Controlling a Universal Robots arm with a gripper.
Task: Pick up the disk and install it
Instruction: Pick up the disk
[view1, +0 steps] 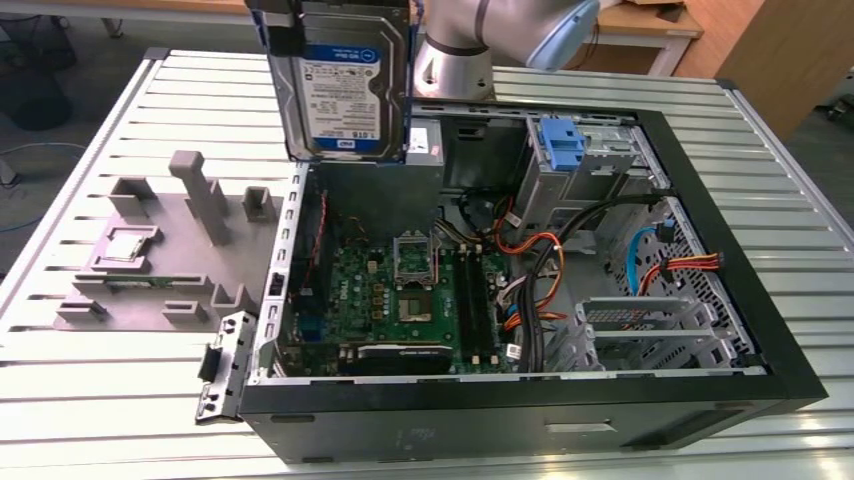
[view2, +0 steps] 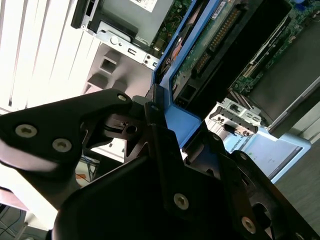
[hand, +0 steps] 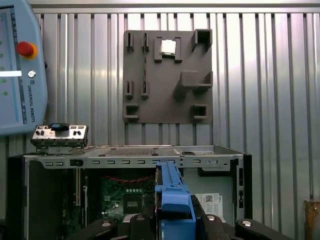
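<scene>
A rounded silver-grey joint housing forms the robot arm (view1: 461, 55) in the exterior view, capped by a pale blue-grey cover (view1: 561, 30). In the second wrist view the gripper (view2: 165, 117) is matte black, built of flat, angular linkage plates (view2: 60, 125) fastened with round silver screws (view2: 26, 131). The first wrist view catches matching black plates and bright screw heads (hand: 207, 218).

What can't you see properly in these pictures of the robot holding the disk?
1. Exterior view: the disk has its top cut off by the picture's edge.
2. First wrist view: the disk is edge-on, so its label is hidden; the claw is cut off by the picture's edge.
3. Second wrist view: the claw's black body hides much of the disk.
</scene>
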